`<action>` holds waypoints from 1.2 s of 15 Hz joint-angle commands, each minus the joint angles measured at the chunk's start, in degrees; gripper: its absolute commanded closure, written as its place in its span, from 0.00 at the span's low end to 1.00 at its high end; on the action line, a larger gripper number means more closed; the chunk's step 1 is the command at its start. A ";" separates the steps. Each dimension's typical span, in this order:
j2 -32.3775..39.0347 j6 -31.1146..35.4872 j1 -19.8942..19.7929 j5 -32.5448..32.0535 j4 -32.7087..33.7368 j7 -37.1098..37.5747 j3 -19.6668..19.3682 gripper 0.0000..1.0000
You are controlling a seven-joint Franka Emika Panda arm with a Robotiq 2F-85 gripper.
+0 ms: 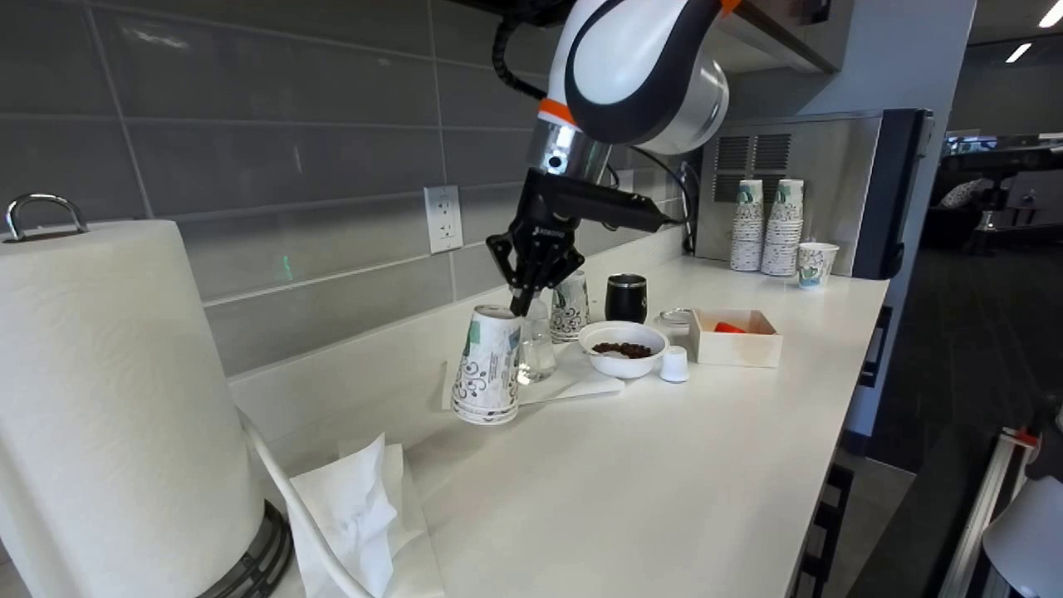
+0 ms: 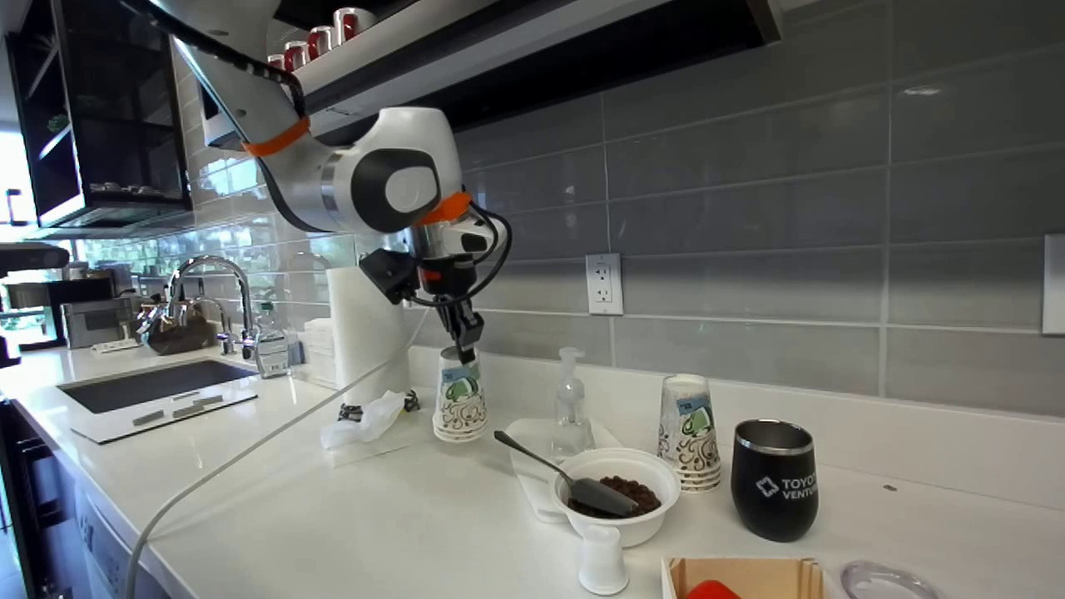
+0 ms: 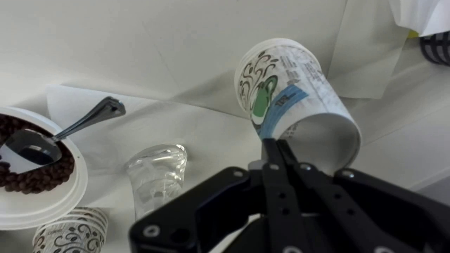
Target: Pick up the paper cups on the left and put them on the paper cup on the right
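The end effector (image 3: 277, 142) is pinching the upturned base rim of the left cup stack (image 2: 462, 405); the receiving cup stack (image 2: 689, 437) is standing to the right, beyond the pump bottle (image 2: 572, 416).

Upside down, on a tilt, gripped at the edge of the upturned base: the left stack of paper cups (image 3: 297, 100), white with brown swirls, green motif, blue band. Across to the right stack (image 2: 690, 433): same print, also upside down, standing apart!
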 commanded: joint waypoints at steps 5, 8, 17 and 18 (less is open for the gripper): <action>-17.14 -15.76 -5.30 -7.75 -6.38 4.33 -0.18 0.99; -22.67 -22.10 -8.87 -9.91 -9.70 5.52 -1.40 0.99; -25.99 -19.85 -24.00 -13.74 -10.74 4.66 -9.74 0.99; -25.07 -18.89 -25.40 -14.27 -9.51 4.66 -10.35 0.99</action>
